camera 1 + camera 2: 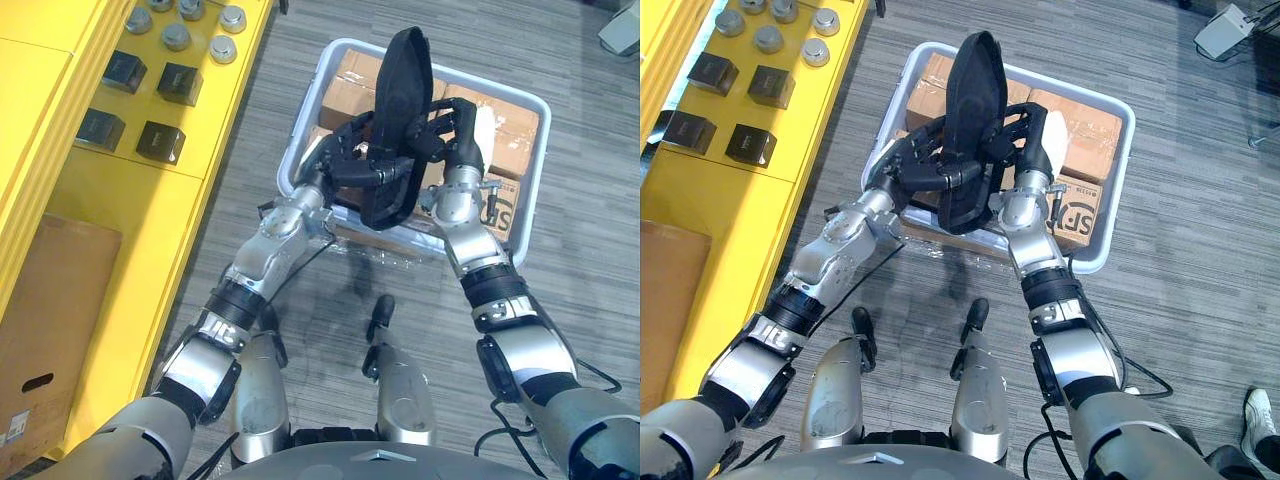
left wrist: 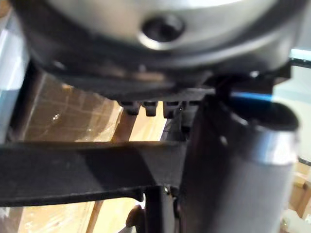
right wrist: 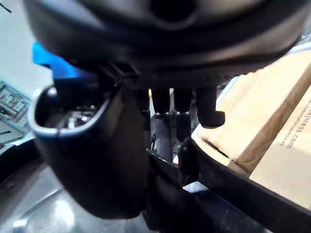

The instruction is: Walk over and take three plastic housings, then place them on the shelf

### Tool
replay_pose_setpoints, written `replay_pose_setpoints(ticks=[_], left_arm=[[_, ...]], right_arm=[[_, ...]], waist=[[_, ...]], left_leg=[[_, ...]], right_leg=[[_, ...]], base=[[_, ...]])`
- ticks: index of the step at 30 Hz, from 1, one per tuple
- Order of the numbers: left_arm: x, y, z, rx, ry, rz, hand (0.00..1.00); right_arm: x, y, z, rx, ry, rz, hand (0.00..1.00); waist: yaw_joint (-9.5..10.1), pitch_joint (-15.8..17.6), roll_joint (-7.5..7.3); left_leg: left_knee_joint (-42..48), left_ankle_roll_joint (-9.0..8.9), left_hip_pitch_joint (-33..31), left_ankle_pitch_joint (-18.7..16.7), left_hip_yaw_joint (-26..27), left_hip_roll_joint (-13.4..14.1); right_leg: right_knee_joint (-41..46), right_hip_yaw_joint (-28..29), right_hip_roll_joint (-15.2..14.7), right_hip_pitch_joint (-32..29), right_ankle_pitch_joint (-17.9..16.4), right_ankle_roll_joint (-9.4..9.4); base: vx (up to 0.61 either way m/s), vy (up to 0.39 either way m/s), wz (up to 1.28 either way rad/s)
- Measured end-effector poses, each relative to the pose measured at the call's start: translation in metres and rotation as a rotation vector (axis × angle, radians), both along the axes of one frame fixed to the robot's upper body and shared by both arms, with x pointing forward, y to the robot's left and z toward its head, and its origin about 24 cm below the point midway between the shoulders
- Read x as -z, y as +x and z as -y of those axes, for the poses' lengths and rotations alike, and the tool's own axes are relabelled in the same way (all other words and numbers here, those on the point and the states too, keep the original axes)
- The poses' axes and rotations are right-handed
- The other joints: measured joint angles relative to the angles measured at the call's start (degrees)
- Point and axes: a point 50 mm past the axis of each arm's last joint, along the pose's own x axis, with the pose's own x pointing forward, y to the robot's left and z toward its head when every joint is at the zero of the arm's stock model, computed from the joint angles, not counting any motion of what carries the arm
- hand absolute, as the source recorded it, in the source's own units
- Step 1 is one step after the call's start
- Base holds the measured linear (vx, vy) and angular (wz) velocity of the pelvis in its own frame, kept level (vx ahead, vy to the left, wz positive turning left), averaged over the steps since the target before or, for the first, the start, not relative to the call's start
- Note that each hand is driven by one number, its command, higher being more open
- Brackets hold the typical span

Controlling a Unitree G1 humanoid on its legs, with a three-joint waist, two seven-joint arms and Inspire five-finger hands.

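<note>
**One housing held upright in the right hand over the bin**

The yellow shelf (image 1: 120, 260) runs along the robot's left. Its front edge slants toward the pale plastic bin (image 1: 1118, 180), and a strip of grey striped floor (image 1: 600, 200) lies between the two. The bin sits on the floor straight ahead. The floor to its right and beyond it is open, except for a pale object (image 1: 1225, 30) at the far right corner.

One black plastic housing (image 1: 405, 90) is in view. It is long and shell-shaped and stands nearly upright above the bin's middle, clear of the rim. At least three cardboard boxes (image 1: 1085, 125) lie packed inside the bin, and the housing hides part of them, so the full count cannot be told. On the shelf sit four black square blocks (image 1: 160, 142) in two pairs. Past them is a cluster of about six silver round caps (image 1: 176, 37), some cut by the picture's edge. One large brown carton (image 1: 50, 300) rests on the shelf's near end.

The left hand (image 1: 910, 165) comes in from the housing's left, its fingers spread open and its thumb across the lower half. The right hand (image 1: 455, 130) closes on the housing from the other side, fingers hooked onto it. Its white cover (image 1: 485, 125) is on the back of the hand, away from the housing.
</note>
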Motion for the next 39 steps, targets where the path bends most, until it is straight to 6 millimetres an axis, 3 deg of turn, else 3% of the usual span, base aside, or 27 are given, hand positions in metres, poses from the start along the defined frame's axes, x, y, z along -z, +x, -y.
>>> replay_pose_setpoints(ticks=[9,10,21,33,34,39], left_arm=[[0.014,0.001,0.003,-0.048,0.154,-0.01,1.0],[0.015,0.0,0.004,-0.045,0.166,-0.006,0.0],[0.033,0.003,-0.002,-0.148,0.28,-0.069,0.0],[0.034,0.004,-0.008,-0.192,0.239,-0.026,0.0],[0.034,0.004,-0.009,-0.193,0.234,-0.024,0.0],[0.042,-0.003,-0.012,-0.212,0.196,-0.033,0.0]], right_arm=[[-0.006,0.002,-0.023,-0.065,-0.008,0.015,0.0],[-0.006,0.002,-0.024,-0.066,-0.007,0.015,0.0],[-0.002,0.002,-0.033,-0.086,-0.018,0.006,0.0],[-0.003,0.0,-0.037,-0.066,0.0,0.027,0.0],[-0.003,0.0,-0.037,-0.066,0.001,0.028,1.0],[0.002,-0.008,-0.04,-0.089,0.023,0.042,1.0]], waist=[[-0.07,-0.01,-0.02],[-0.06,-0.01,-0.02],[-0.24,-0.01,-0.07],[-0.6,-0.21,-0.78],[-0.83,-0.36,-1.04],[-1.65,-0.6,-1.48]], left_leg=[[-0.13,0.08,0.8,0.16,0.65,0.0],[-0.13,0.08,0.8,0.17,0.63,0.0],[-0.16,0.1,0.86,0.22,0.65,-0.04],[-0.6,0.04,2.21,0.18,0.96,-0.04],[-0.65,0.03,2.3,0.18,1.03,-0.04],[-1.48,-0.23,4.49,0.0,1.52,-0.01]], right_leg=[[-0.46,0.6,0.03,0.45,0.55,-0.02],[-0.66,0.58,0.05,0.55,0.66,-0.02],[-1.76,0.48,0.18,1.08,1.25,-0.06],[-2.02,0.57,0.23,2.13,1.24,-0.07],[-2.07,0.58,0.24,2.14,1.24,-0.07],[-3.08,0.66,0.46,4.15,1.24,-0.06]], base=[[-0.02,0.005,-0.03],[0.0,0.0,0.0],[0.0,0.0,0.0],[0.0,0.002,-0.01],[-0.01,0.006,-0.03],[0.01,0.005,-0.04]])
